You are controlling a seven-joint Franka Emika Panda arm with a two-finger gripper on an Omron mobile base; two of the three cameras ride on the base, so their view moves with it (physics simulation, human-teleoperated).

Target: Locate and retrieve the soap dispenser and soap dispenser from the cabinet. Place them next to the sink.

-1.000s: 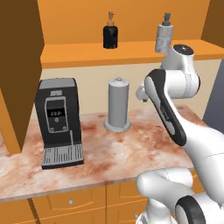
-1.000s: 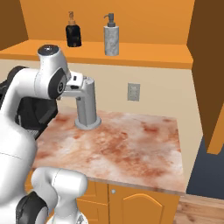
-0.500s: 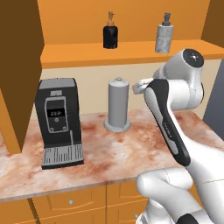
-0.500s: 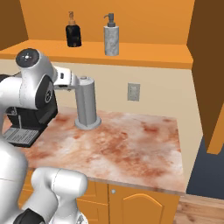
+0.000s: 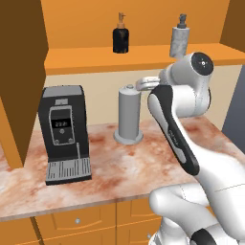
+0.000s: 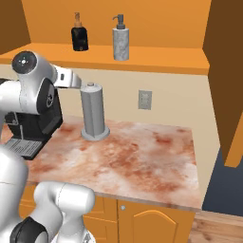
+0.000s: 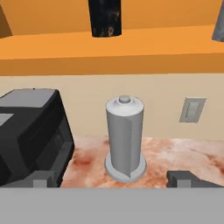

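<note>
Meanwhile the arm has swung higher toward the shelf (image 5: pixel 134 60), its empty pincer (image 7: pixel 113 178) spread apart, both dispensers unreached above the worktop (image 5: pixel 124 167).

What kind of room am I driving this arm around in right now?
Most likely a home kitchen: a marbled countertop over orange wooden cabinets, a black coffee machine beside a grey paper towel holder, and two soap dispensers on the shelf above.
</note>
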